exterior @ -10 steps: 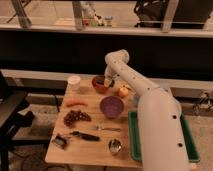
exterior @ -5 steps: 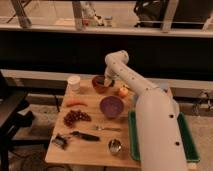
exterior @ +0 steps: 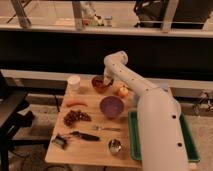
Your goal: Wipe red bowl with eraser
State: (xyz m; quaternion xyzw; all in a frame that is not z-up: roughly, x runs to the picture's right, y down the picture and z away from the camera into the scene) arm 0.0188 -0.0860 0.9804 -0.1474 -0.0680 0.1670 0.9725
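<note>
**Gripper at the red bowl, wipe apparently in progress**

The red bowl (exterior: 98, 86) sits at the far edge of the wooden table (exterior: 85, 152), between a white cup (exterior: 74, 82) and a small yellowish fruit (exterior: 122, 91). It is round and smooth-walled, with a darker inside. My gripper (exterior: 105, 81) is down at its right rim, reaching into or just over the hollow. I cannot tell whether it is holding anything, and I cannot make out the eraser anywhere, so I judge it is either in the gripper or hidden by it. My read is that the approach is done and the wiping is at hand or under way. How much of the inside has been covered I cannot say.

Nearer to me stands the larger purple bowl (exterior: 111, 106), matte and deep. Left of it lie an orange carrot-like piece (exterior: 76, 103) and a knobbly bunch of dark grapes (exterior: 76, 117). At the near edge are a long black-handled tool (exterior: 82, 135) and a shiny metal cup (exterior: 115, 146). A green tray (exterior: 132, 142) borders the right side, mostly behind the white arm.
</note>
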